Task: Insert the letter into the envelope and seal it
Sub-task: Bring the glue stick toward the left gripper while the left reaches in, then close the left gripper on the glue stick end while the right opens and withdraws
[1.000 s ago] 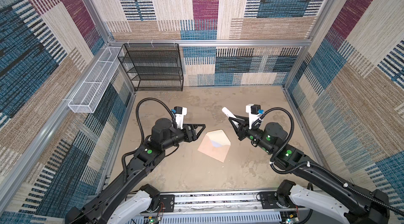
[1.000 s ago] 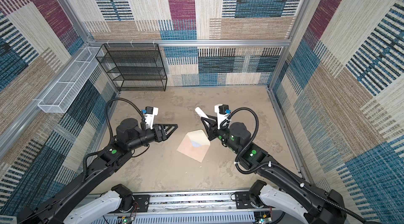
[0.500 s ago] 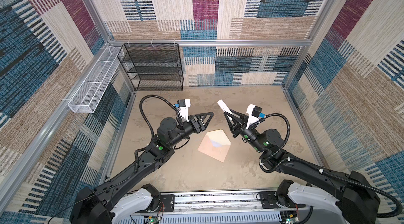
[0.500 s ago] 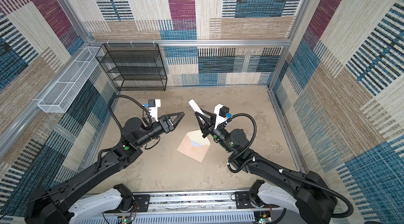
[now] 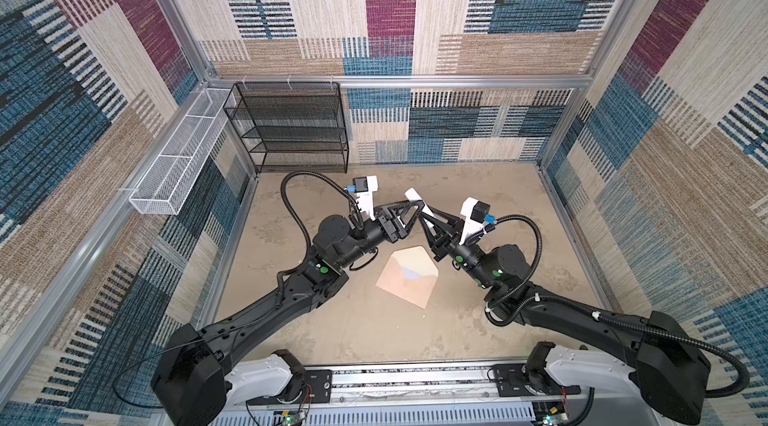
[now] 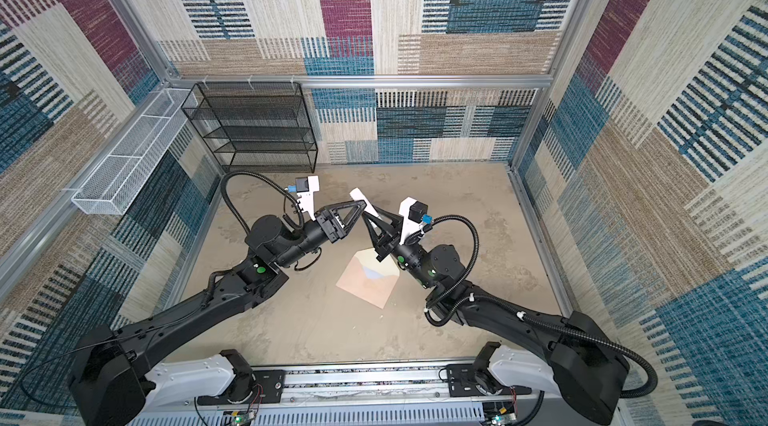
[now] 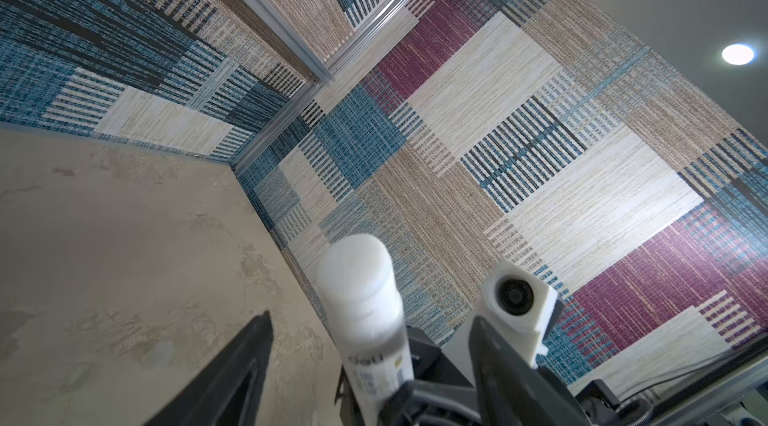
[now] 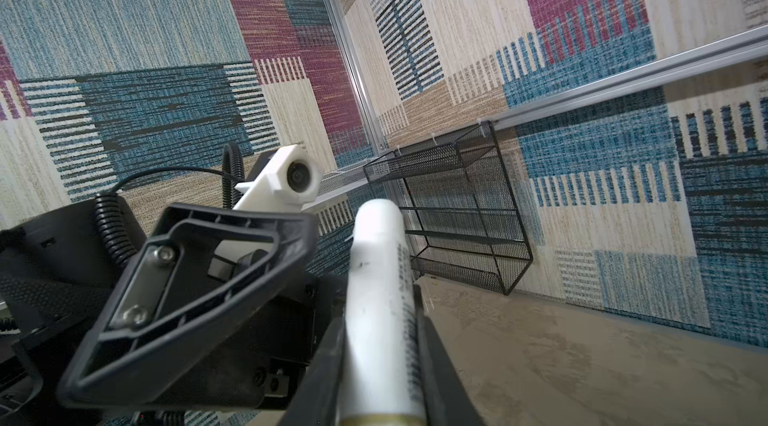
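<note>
The envelope (image 5: 407,276) (image 6: 368,278) lies flat on the worktop (image 5: 332,320) with its flap open and the cream inside showing. It sits below both hands and touches neither. The right hand (image 5: 424,215) (image 8: 380,341) is raised above it, pinching a white tube (image 8: 380,257) near the tube's lower end, so the capped end sticks out past its fingertips. The left hand (image 5: 417,207) (image 7: 368,322) meets it tip to tip with its fingers spread. The tube's cap (image 7: 357,278) stands between those fingers, with a gap on either side.
</note>
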{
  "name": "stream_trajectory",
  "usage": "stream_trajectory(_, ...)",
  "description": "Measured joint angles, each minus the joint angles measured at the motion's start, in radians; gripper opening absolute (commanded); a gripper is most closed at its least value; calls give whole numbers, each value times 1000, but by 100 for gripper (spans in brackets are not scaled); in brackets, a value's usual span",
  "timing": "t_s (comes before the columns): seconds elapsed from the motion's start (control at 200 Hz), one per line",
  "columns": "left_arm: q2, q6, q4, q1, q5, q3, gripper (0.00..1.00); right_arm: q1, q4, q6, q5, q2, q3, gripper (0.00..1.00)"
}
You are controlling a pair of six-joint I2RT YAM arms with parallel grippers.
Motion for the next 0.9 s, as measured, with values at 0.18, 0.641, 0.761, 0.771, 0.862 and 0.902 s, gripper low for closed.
stream_trajectory(0.18, 20, -3, 10, -4, 1, 12, 65, 9, 3, -11, 2, 16, 4, 0)
stream_trajectory(0.641, 68, -43, 20, -5, 32, 34, 39, 18, 26, -37, 7, 35, -10, 6)
stream_trajectory(0.761, 68, -57, 21, -4, 31, 31, 30, 18, 37, -47, 7, 35, -16, 8)
stream_trajectory(0.771, 68, -58, 22, -4, 31, 31, 30, 18, 38, -49, 7, 35, -18, 8)
stream_trajectory(0.862, 68, -72, 27, -4, 31, 31, 25, 18, 52, -58, 6, 37, -24, 12)
stream_trajectory(0.902, 68, -72, 28, -4, 33, 31, 22, 18, 57, -60, 6, 39, -26, 16)
